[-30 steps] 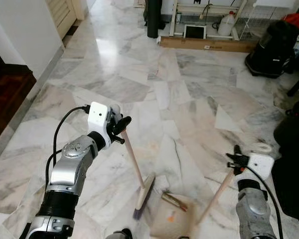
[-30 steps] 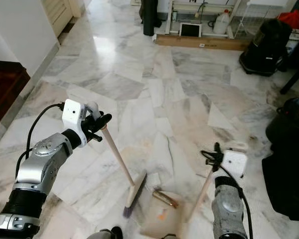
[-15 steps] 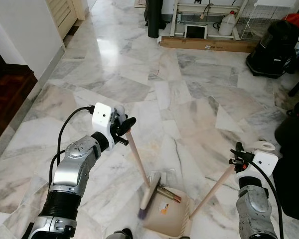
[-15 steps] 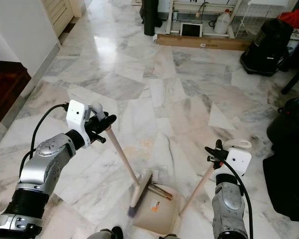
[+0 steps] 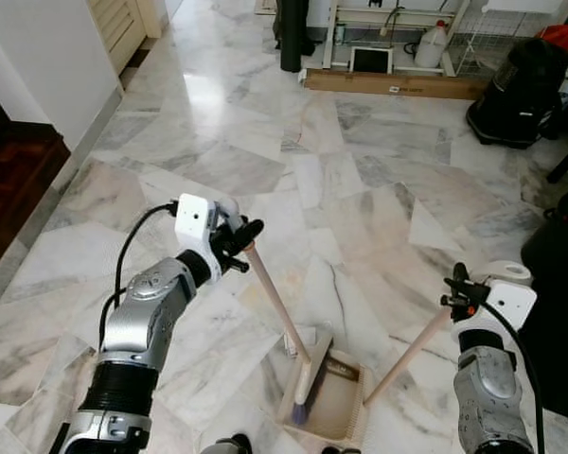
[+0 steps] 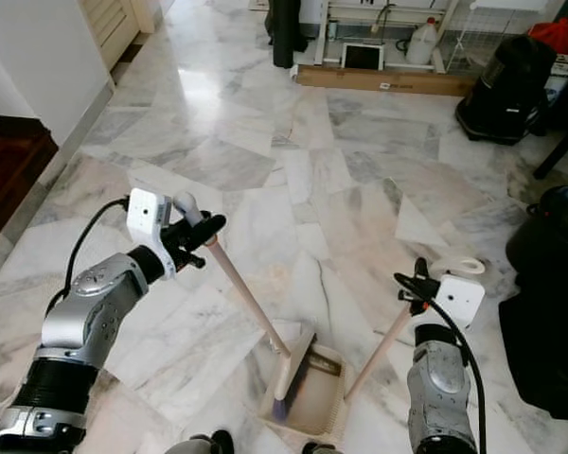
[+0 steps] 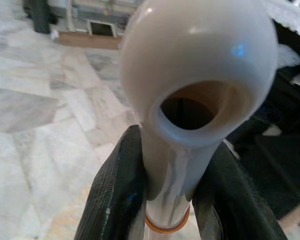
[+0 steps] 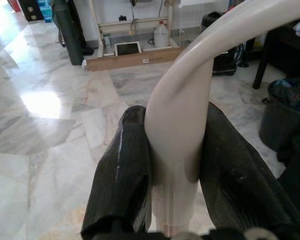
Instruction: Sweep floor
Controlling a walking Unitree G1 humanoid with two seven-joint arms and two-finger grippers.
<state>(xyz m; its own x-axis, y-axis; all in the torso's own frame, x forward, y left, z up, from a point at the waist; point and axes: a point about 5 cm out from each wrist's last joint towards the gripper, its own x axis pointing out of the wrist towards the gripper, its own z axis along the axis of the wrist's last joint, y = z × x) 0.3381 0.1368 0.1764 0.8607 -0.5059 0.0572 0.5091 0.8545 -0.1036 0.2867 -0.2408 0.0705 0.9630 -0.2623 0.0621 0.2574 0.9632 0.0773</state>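
On a grey-and-white marble floor (image 5: pixel 360 180), the beige dustpan (image 5: pixel 333 407) lies flat close in front of the robot and serves as the reference point for everything else. Far beyond the dustpan, along the back of the room, stands a white shelving rack (image 5: pixel 398 38) holding a white plastic jug (image 5: pixel 434 45), with a long flat cardboard box (image 5: pixel 393 85) on the floor before it. Beyond the dustpan and to its right sits a bulky black bag (image 5: pixel 521 95), and nearer on that side another dark mass (image 5: pixel 559 312) runs along the picture's edge. Far to the dustpan's left, a dark wooden step (image 5: pixel 14 180) meets a white wall (image 5: pixel 47 66). The broom (image 5: pixel 279 307) slants down from upper left so that its brush head (image 5: pixel 312 374) rests inside the dustpan, bristles low against the pan's tray. The left gripper (image 5: pixel 239 241), up and to the left of the dustpan, is clamped on the rounded white cap at the top of the broom's wooden stick; its black fingers (image 7: pixel 115 195) press against both sides. The dustpan's own long wooden handle (image 5: pixel 407 355) rises to the right, where the right gripper (image 5: pixel 459 293) grips its curved pale end, fingers (image 8: pixel 122 175) closed against either side of it.
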